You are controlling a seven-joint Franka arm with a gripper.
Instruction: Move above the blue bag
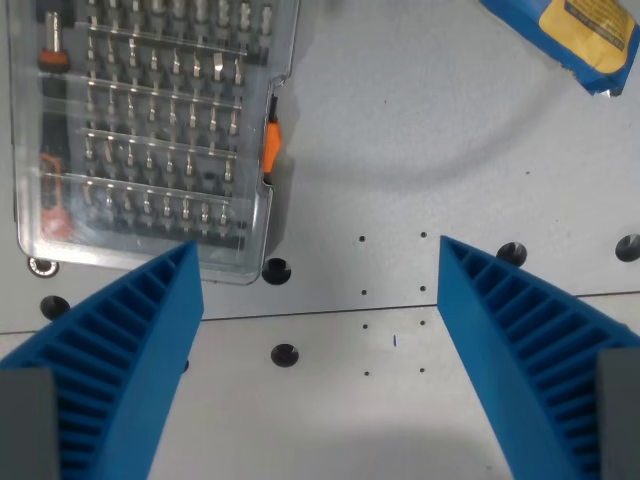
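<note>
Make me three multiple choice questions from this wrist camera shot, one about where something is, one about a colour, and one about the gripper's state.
1. Where is the blue bag in the wrist view?
A. top right corner
B. bottom left corner
C. dead centre

2. What colour is the latch on the clear bit case?
A. green
B. orange
C. purple

3. How does the gripper stand?
A. shut on the bag
B. shut on the bit case
C. open, holding nothing

Answers:
1. A, the bag is cut off by the top and right edges of the picture.
2. B, an orange tab sits on the case's side toward the wrist view's right.
3. C, the two blue fingers stand wide apart with only the grey table and a corner of the bit case between them.
</note>
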